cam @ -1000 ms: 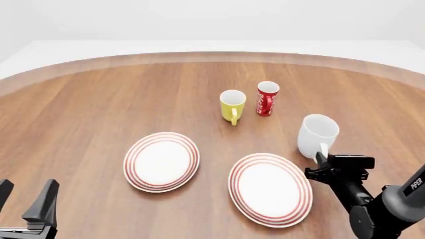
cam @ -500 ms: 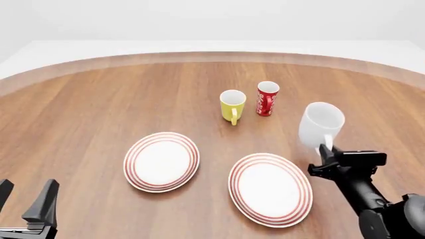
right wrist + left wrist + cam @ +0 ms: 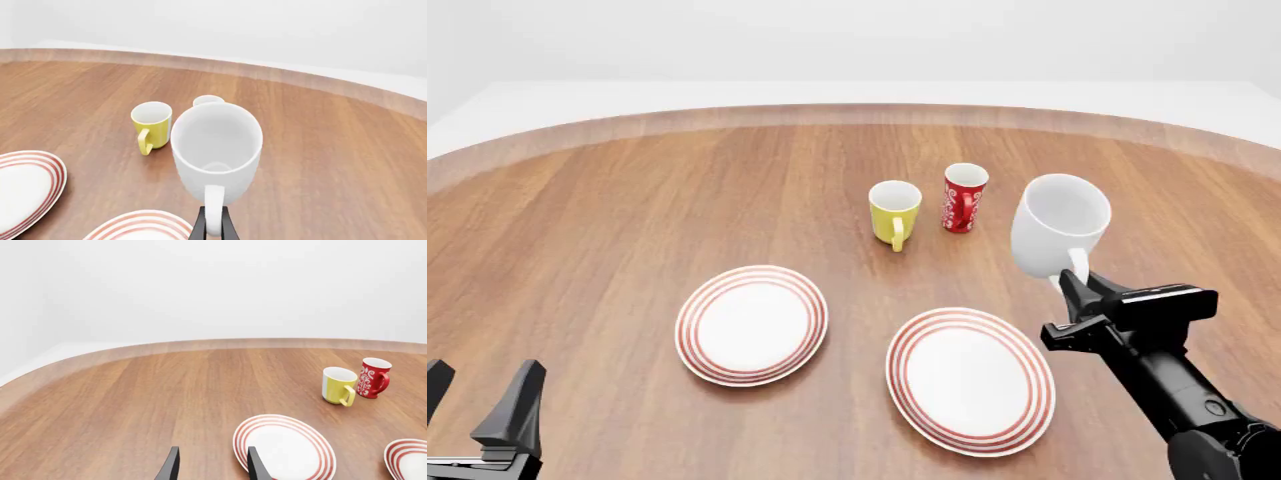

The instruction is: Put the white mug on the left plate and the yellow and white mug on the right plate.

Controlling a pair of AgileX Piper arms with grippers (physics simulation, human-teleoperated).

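Gripping the white mug (image 3: 1058, 238) aloft

A slim red mug (image 3: 965, 198) with a white pattern stands upright toward the far side of my desk (image 3: 627, 220), its handle a loop on one side; the desk is brown wood grain with a paler curved far edge; behind it, plain white.
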